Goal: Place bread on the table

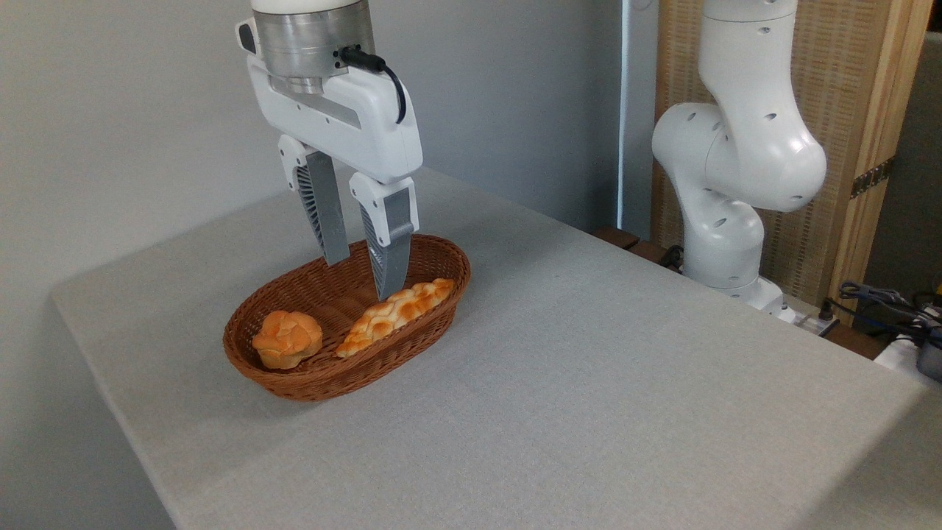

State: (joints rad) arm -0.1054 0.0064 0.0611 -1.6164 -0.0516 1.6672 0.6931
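Wicker basket point(294, 383) on the table point(589, 383) holds the bread point(287, 338) left of a loaf point(397, 313); the empty gripper point(364, 276) hangs spread above.

Bun point(287, 338) open from above, basket point(309, 383) wall close on its left, loaf point(397, 315) just right, table point(589, 383) bare all around

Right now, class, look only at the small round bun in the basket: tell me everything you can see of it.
The bun is small, round and golden-orange, with a knotted, segmented top and a paler base. Its surface looks glossy, like a baked crust or a plastic model; which, I cannot tell. It sits upright in the left end of the brown wicker basket, against the near wall. It lies apart from the long braided loaf. The open tool hangs further back, not touching it.
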